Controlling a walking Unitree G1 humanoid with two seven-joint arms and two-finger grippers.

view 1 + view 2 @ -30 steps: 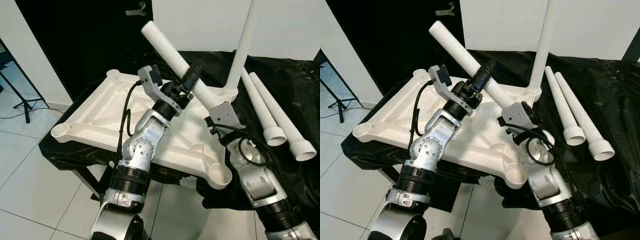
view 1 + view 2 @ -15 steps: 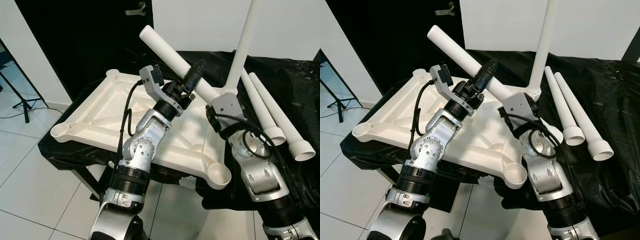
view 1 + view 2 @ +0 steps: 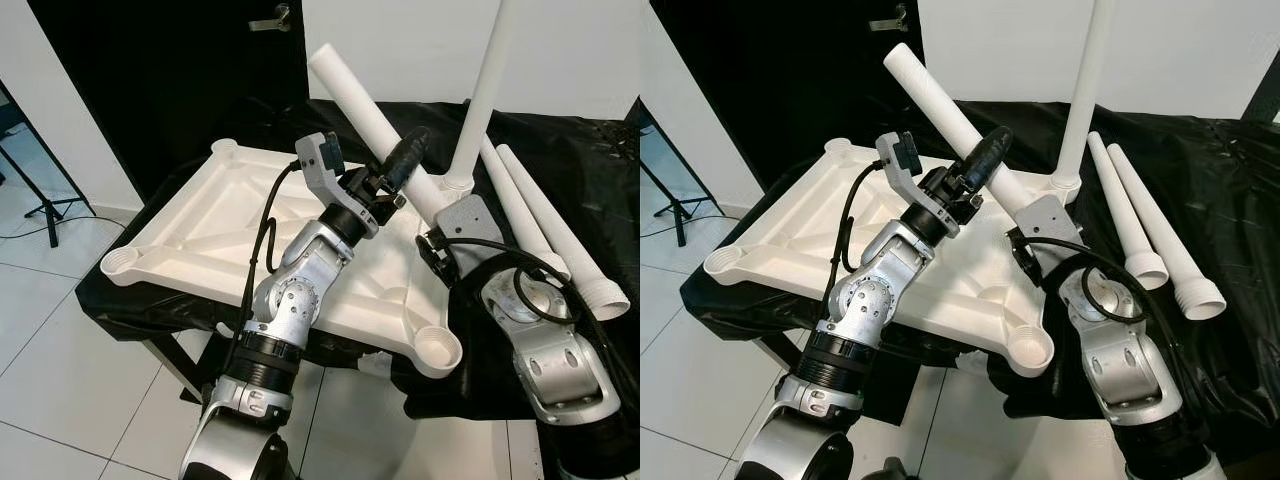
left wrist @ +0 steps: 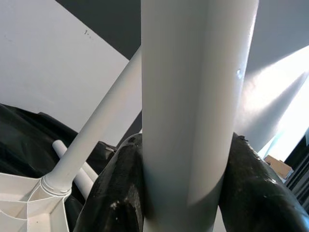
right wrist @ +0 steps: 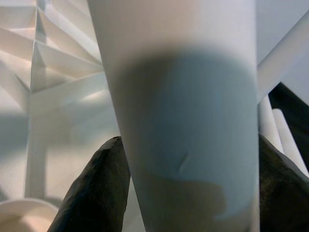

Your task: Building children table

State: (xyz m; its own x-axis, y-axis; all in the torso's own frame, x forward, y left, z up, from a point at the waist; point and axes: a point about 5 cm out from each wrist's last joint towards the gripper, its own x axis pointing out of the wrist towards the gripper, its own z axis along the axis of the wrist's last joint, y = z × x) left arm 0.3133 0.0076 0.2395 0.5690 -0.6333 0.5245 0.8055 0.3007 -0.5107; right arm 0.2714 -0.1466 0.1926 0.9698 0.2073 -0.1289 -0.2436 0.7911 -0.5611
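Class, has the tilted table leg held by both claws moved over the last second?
Yes. The tilted leg has swung steeper, its top end nearer the upright leg.

Head pair above — wrists close-up

We see the upturned tabletop [image 3: 215, 225] as white moulded plastic, matt, with smooth ribs. The tilted leg [image 3: 365, 110] above it looks like the same matt white plastic, faintly grainy, with a small dent showing in the left wrist view. The fingers [image 4: 116, 193] clamped on it are black and slightly glossy, scuffed in places. Under the tabletop, the bench [image 3: 575, 150] wears a crinkled black sheet with a plastic sheen. Our arms [image 3: 295, 290] are brushed silver metal. The floor [image 3: 60, 340] is glossy pale tile.
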